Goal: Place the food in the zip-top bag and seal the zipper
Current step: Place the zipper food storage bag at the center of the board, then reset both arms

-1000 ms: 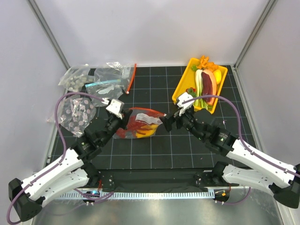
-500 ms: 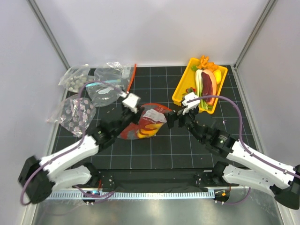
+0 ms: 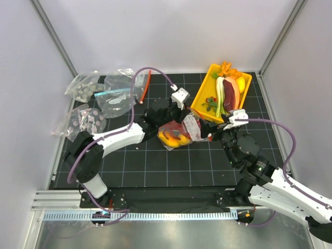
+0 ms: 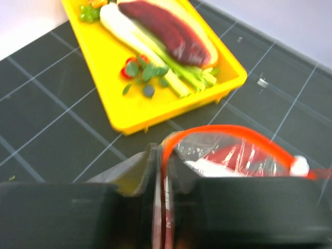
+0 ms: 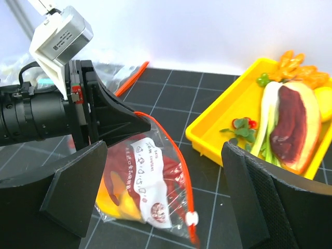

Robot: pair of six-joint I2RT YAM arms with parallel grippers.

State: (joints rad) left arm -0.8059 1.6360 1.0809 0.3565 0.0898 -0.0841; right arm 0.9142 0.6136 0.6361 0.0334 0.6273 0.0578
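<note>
Bag point(image 3: 182, 130) sat on bench point(image 3: 155, 166) just beside yellow tray point(image 3: 198, 105), food point(image 3: 173, 138) inside. Left end effector point(image 4: 158, 176) was pressed together on one end of zipper point(image 4: 228, 132); right end effector point(image 5: 166, 189) was spread, empty. Judged best: keep strip taut, pinch and run along it.

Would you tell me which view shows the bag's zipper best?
The right wrist view: the zipper runs unobstructed from the left gripper to its white slider. The left wrist view shows its pinched end, blurred; from above it is barely visible.
</note>
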